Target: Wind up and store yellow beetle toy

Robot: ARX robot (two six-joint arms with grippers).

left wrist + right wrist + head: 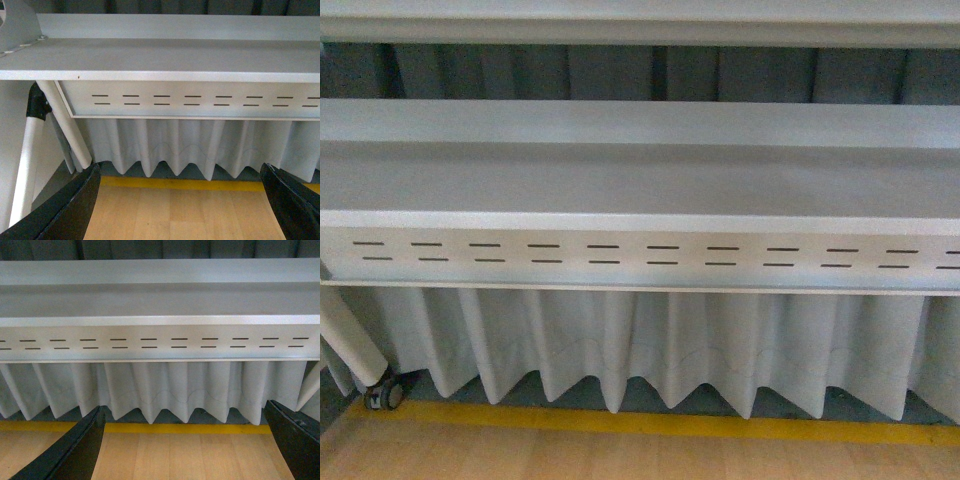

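Note:
The yellow beetle toy is out of view in all three views. My left gripper (182, 205) is open and empty, its black fingers (65, 210) spread wide over bare wooden floor. My right gripper (185, 445) is open and empty too, its black fingers (70, 452) wide apart over the same wooden floor. Neither arm shows in the front view.
A grey table (640, 170) with a slotted front panel (640, 255) and a white pleated skirt (650, 345) fills the front view. A yellow floor line (650, 422) runs below it. A caster wheel (386, 393) and white table legs (65, 125) stand at the left.

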